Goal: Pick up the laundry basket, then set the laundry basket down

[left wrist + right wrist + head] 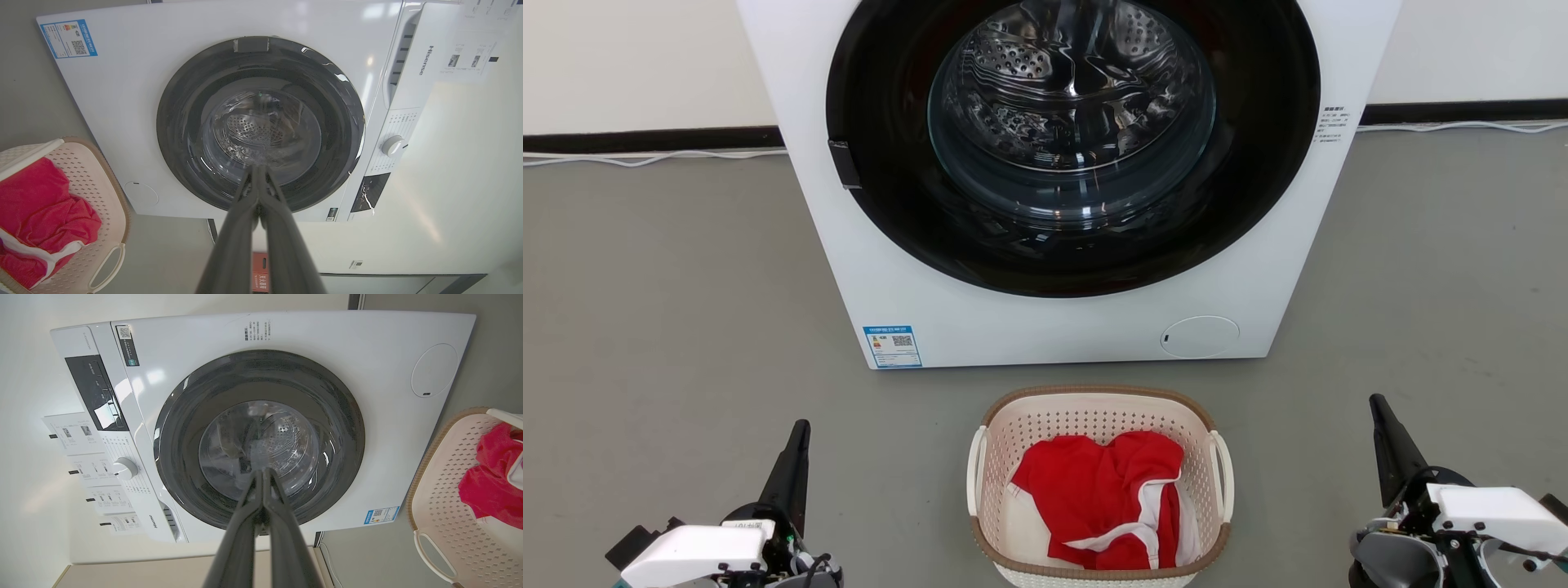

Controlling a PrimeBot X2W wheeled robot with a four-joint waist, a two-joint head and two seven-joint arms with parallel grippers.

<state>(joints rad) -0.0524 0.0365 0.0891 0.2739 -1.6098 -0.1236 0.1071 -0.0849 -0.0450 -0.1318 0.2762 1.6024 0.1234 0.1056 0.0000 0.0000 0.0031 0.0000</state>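
Note:
The laundry basket (1045,425) is small, cream-white and perforated, with a brown rim and white loop handles. It stands on the grey floor at the bottom centre of the head view, holding a red and white garment (1107,498). My left gripper (802,426) is shut, well to the basket's left, empty. My right gripper (1377,400) is shut, well to the basket's right, also empty. The basket (94,179) lies at the lower left of the left wrist view, beside the left gripper (257,168). In the right wrist view the basket (441,473) sits right of the right gripper (264,470).
A white front-loading washing machine (1062,335) with a dark round door (1258,163) stands just behind the basket, against a pale wall. White cables (645,157) run along the skirting. Grey floor (670,327) stretches to both sides.

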